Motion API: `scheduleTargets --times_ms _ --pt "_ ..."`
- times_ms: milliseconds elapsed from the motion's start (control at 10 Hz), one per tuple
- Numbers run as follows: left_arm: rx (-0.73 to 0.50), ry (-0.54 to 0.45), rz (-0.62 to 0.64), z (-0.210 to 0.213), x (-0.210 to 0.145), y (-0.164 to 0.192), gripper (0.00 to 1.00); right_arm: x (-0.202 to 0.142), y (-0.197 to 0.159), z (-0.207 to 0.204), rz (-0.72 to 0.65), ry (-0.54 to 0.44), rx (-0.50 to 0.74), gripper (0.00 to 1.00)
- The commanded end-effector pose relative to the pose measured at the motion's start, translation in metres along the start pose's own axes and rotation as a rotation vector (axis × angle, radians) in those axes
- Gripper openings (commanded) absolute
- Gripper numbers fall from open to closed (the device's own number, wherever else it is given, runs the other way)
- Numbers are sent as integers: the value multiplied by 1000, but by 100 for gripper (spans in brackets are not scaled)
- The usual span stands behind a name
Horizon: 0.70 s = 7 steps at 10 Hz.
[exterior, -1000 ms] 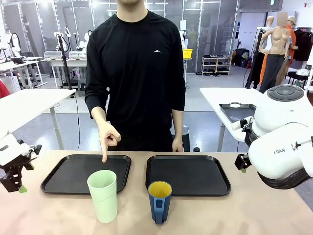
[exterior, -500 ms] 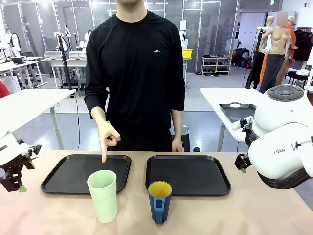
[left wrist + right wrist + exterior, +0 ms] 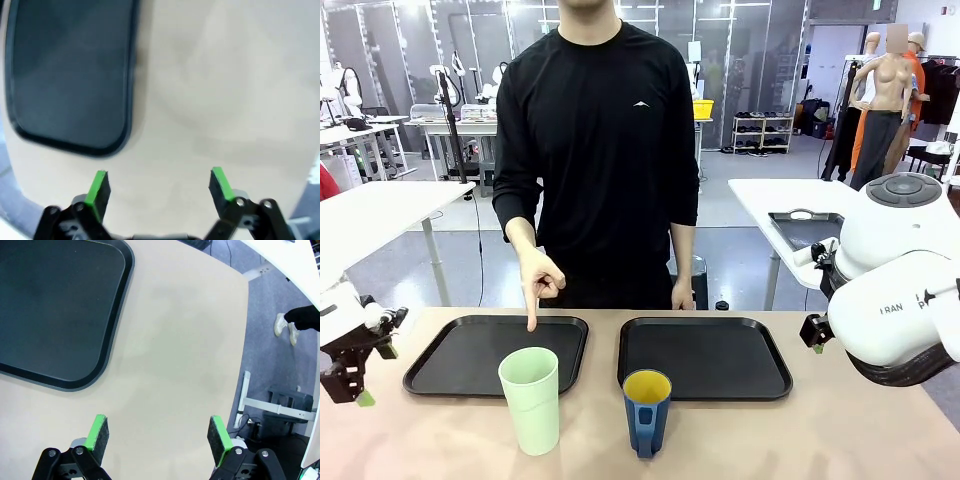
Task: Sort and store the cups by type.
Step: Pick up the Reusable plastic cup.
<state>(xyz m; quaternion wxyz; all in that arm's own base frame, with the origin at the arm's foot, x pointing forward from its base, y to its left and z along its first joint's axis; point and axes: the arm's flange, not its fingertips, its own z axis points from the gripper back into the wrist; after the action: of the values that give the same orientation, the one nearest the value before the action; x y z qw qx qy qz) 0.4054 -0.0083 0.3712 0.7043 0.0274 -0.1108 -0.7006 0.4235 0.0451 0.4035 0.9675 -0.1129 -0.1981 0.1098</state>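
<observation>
Two cups stand on the table's near side, in front of two black trays. The pale mint-green tumbler [image 3: 530, 400] stands before the left tray [image 3: 450, 360]. The dark blue mug [image 3: 647, 411], yellow inside, stands before the right tray [image 3: 720, 360]. The person's hand [image 3: 540, 283] points a finger down at the left tray's far edge. My left gripper [image 3: 350, 378] hangs at the table's left edge, well left of the tumbler. In the left wrist view it [image 3: 159, 187] is open over bare table beside the tray [image 3: 70, 75]. My right gripper [image 3: 159, 435] is open over bare table beside a tray [image 3: 50, 305].
The right arm's white body [image 3: 895, 300] bulks over the table's right end. The person stands close against the far edge. The table's edge and the floor beyond [image 3: 280, 300] show in the right wrist view. Bare tabletop lies between and beside the cups.
My left gripper has dropped slightly at the table's left edge. The person's pointing hand, the cups and the right arm have stayed still.
</observation>
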Motion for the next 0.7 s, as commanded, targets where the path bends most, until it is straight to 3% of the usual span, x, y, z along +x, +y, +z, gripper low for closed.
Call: scheduleTargets --times_ms 0,300,600 --pt "-109 -199 -54 2 -3 -2 100 -1 0 -1 3 2 0 100" --pt "-176 -439 -52 -27 14 -13 100 -1 0 -1 3 2 0 100" --pt "-198 -595 -35 -51 37 -16 100 -1 0 -1 3 2 0 100"
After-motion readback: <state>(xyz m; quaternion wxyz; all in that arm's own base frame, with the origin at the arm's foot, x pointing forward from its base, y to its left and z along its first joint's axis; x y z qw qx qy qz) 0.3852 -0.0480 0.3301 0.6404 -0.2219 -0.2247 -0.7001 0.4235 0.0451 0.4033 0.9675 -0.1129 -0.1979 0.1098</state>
